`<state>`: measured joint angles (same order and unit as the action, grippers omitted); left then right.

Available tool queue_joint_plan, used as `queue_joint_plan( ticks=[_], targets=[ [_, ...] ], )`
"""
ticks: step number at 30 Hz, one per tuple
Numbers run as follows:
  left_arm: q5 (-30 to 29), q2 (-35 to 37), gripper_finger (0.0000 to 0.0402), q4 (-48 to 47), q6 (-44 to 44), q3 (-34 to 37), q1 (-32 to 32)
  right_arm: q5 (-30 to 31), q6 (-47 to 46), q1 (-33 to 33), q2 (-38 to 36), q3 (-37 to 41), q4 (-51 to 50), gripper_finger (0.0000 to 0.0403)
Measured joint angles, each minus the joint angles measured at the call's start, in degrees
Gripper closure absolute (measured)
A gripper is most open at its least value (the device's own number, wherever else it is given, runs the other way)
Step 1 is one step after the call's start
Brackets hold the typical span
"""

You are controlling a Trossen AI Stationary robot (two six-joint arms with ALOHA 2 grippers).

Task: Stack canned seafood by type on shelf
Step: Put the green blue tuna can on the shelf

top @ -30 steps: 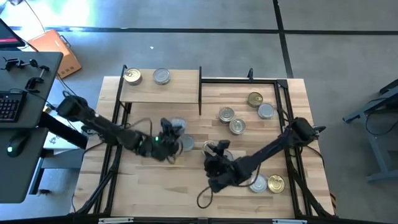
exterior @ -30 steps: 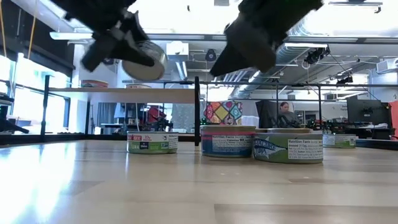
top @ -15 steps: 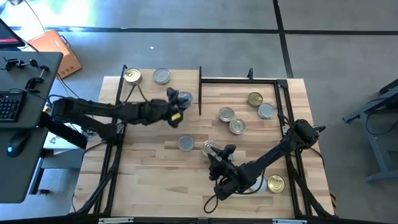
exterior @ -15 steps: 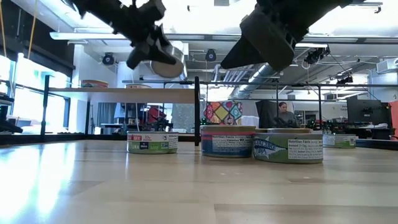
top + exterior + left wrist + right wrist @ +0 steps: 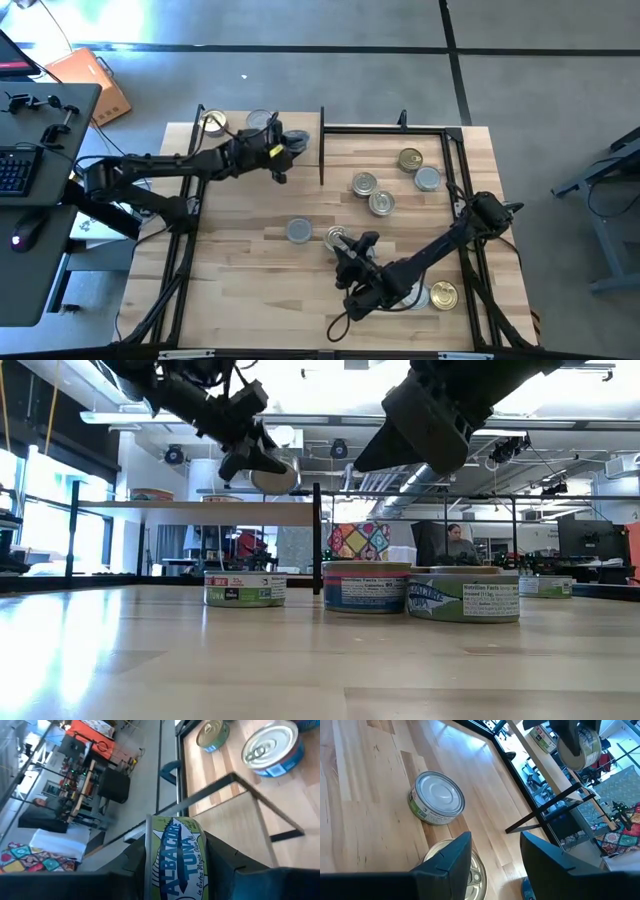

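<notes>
Left wrist view: left gripper (image 5: 175,870) clamped tin (image 5: 176,855) on its side, label read "ALBACORE TUNA"; right gripper (image 5: 492,857) spread, empty

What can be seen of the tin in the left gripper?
The tin is a short round metal can with a green and white label reading "Albacore Tuna". The left gripper has its jaws shut on it, holding it tipped on edge in the air above the shelf, touching nothing else.
</notes>
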<state>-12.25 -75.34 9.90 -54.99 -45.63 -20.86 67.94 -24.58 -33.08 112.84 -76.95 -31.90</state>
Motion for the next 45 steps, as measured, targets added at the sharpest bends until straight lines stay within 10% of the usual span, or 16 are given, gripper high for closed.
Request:
queue_joint_plan(
  ticks=[18,45],
  targets=[
    [0.7,-6.5,0.0272,3.4,1.8,-2.0,-5.5,-0.2,0.0,0.3,0.0,0.0,0.3,0.0242],
    [13.9,-6.5,0.0133,-1.1,8.7,-4.8,-9.8,-0.5,0.1,0.5,0.0,0.0,0.4,0.0242]
  ],
)
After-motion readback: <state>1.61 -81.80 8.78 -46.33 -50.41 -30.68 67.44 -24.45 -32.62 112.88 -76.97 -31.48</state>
